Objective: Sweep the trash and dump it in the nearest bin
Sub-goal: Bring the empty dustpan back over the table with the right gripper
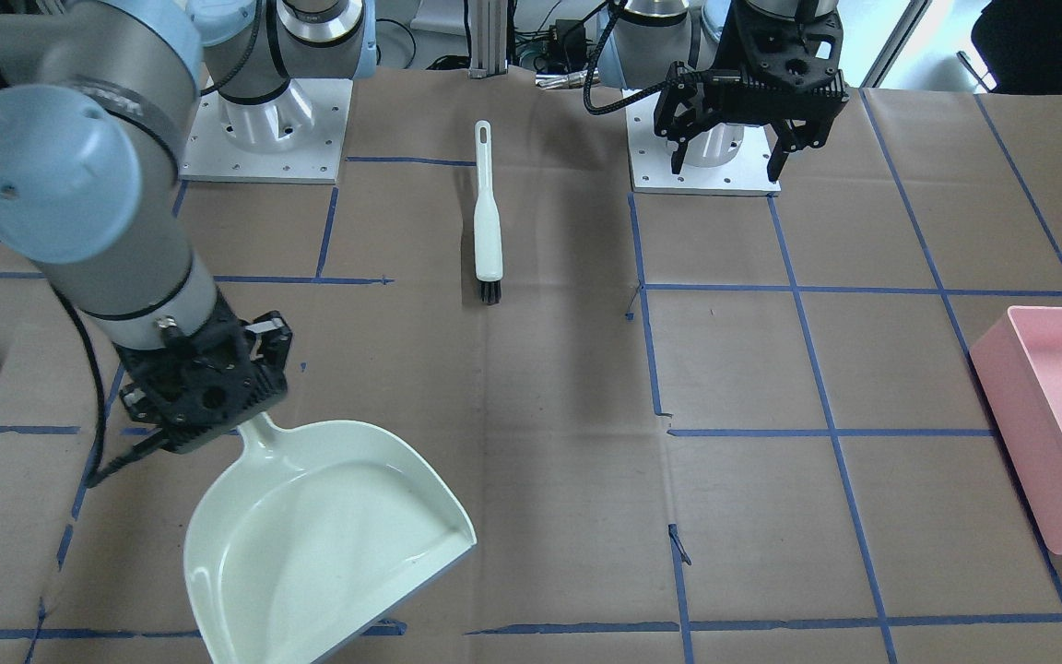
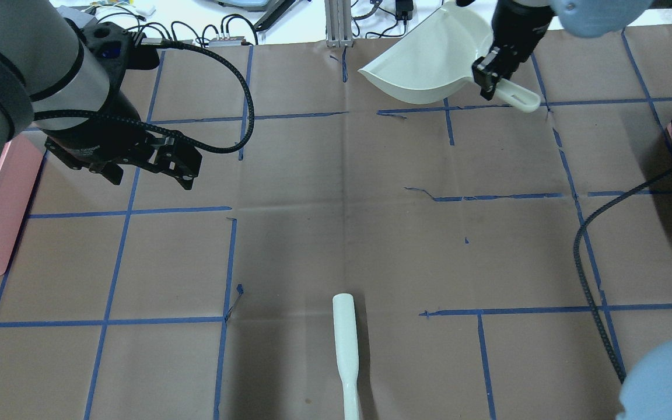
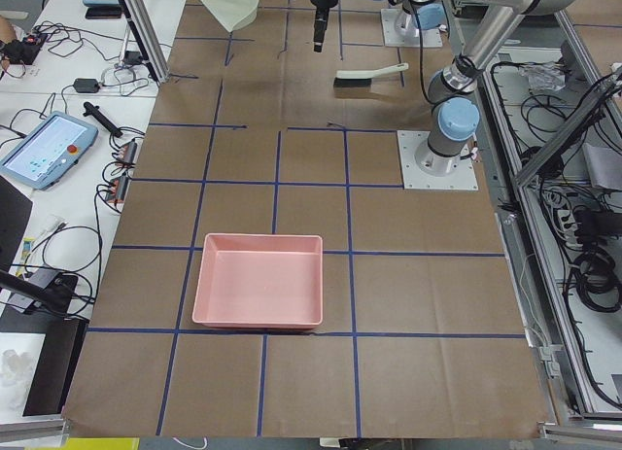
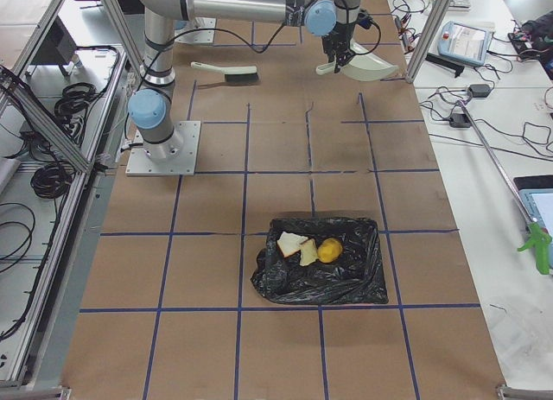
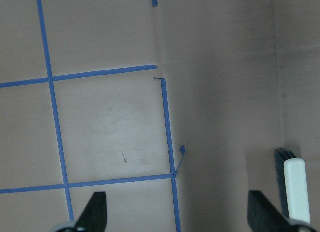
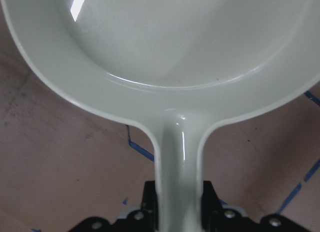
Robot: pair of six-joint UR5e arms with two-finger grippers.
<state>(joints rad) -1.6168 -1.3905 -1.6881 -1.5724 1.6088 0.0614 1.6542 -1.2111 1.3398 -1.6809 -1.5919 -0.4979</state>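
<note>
Blue tape lines point(image 1: 771, 432) grid the brown-papered table point(image 1: 540, 415).

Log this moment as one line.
right gripper: shut on dustpan | left gripper: open, empty | brush: on table | potato, bread pieces: in black-lined bin

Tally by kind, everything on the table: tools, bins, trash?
dustpan: 1
brush: 1
bins: 2 (pink bin, black-lined bin)
bread pieces: 2
potato: 1
Total: 7
</note>
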